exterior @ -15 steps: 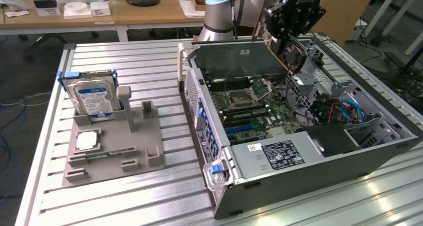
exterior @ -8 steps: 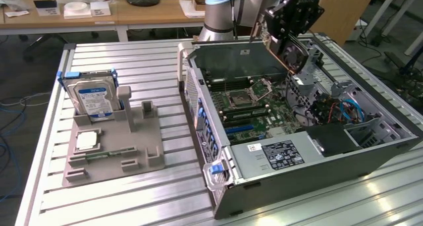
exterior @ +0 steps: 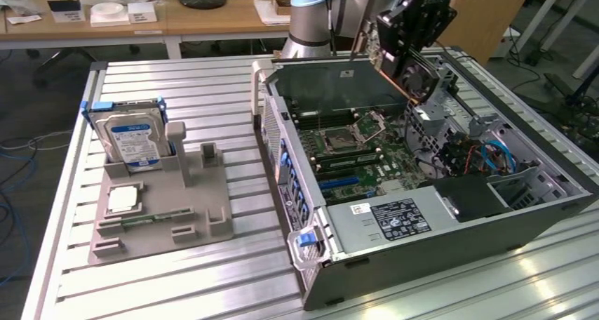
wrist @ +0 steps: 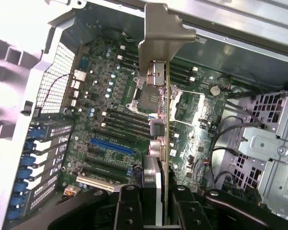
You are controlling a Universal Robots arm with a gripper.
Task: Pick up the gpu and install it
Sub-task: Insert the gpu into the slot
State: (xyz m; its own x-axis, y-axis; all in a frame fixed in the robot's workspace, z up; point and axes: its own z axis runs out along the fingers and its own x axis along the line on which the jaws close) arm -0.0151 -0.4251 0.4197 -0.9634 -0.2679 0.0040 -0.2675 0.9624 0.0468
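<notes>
The gripper hangs over the far right part of the open computer case, closed on the gpu. The card is in the air above the inside of the case, tilted, touching nothing below it.

In the wrist view the gpu is seen edge-on, a very thin strip with its metal end bracket at the end away from the gripper. The 2 black fingers press on the card from either side. Beneath it lies the green motherboard, with a long blue slot beside the card's line and a perforated metal drive cage off to the other side.

In the exterior view the case lies on its side on a ribbed metal table, its side panel off. The motherboard shows in the middle, and a grey power supply with a black label sits at the near end. The arm's pale base stands just beyond the case's far end.

Well apart, on the exterior view's left, a grey holder rests on the table. A silver hard drive with a blue label stands upright in it at the far end. A small square chip and a green memory stick lie flat in it nearer the camera.
</notes>
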